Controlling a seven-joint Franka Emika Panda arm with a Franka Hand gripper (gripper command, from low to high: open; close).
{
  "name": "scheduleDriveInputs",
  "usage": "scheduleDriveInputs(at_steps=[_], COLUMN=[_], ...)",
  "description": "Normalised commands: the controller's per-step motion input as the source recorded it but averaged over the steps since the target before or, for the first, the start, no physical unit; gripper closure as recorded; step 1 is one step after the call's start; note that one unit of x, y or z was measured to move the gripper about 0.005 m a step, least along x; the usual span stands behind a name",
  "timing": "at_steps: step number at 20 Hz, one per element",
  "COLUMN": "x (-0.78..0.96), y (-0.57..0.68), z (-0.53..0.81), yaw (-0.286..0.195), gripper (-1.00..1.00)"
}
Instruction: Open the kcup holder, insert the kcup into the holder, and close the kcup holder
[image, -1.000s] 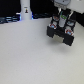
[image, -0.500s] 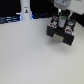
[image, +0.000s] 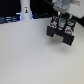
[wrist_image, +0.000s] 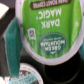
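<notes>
In the exterior view, a broad white desk (image: 30, 55) with a smooth, matte top fills most of the picture. Near its far edge, toward the exterior view's left corner, stands a tall white bottle-like post (image: 26, 8) with a small dark mark on its front; a dark band with blue glints runs behind it along the far edge. Toward the far right of the desk sits the kcup holder (image: 61, 34), a black boxy block with pale slots and small red and green specks on its front. The gripper (image: 61, 21) hangs directly over this block, its white body cut off by the top of the picture, and it covers the holder's upper part. The picture is soft, so the fingers cannot be separated from the black block and whether the holder is open cannot be told here. The desk around the holder is bare, well apart from the post.

In the wrist view, the kcup (wrist_image: 47, 31) takes up most of the picture: a round, glossy green foil top with white lettering and a thin white rim. Teal finger pads (wrist_image: 11, 41) press against its side, so the hand is pinching the pod. Beneath it lies a dark, shiny, curved surface, too close and blurred to identify. A second teal patch shows at one corner, cut off.
</notes>
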Motion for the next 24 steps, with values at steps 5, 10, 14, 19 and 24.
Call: scheduleDriveInputs(at_steps=[5,10,14,19,24], x=[0.09,0.11,0.15,0.35,0.40], y=[0.16,0.15,0.08,-0.15,-0.32], z=[0.00,0.09,0.29,0.43,0.44], yaw=[0.052,0.065,0.094,0.100,0.110], gripper=[-1.00,-1.00,-1.00,-1.00,-1.00])
